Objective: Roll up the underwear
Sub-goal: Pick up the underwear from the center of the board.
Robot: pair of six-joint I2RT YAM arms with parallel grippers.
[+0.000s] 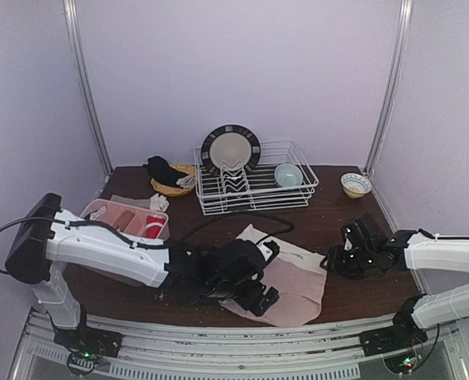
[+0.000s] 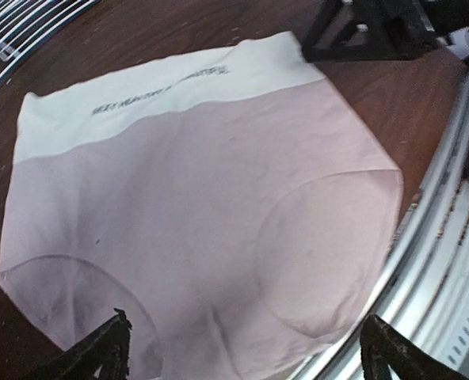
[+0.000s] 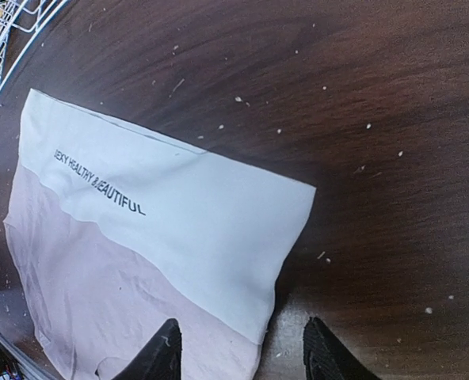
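Observation:
The underwear [image 1: 298, 279] lies flat near the table's front edge, pale pink with a white printed waistband [image 3: 179, 214] on its far side. My left gripper [image 1: 267, 275] hovers over its near left part. In the left wrist view the gripper [image 2: 246, 342] is wide open, both fingertips [image 2: 114, 332] above the crotch end of the underwear [image 2: 203, 214], nothing between them. My right gripper [image 1: 333, 260] is at the right end of the waistband. It [image 3: 242, 334] stands open over the waistband's corner, one finger above the underwear [image 3: 123, 301], the other above bare wood.
A white wire dish rack [image 1: 298, 194] at the back holds a plate [image 1: 230, 149] and a bowl [image 1: 288, 174]. A small bowl [image 1: 355, 184] sits at the back right, a pink tray [image 1: 120, 218] on the left, a yellow bowl with black cloth [image 1: 169, 174] behind. A metal rail [image 2: 448, 237] runs along the front edge.

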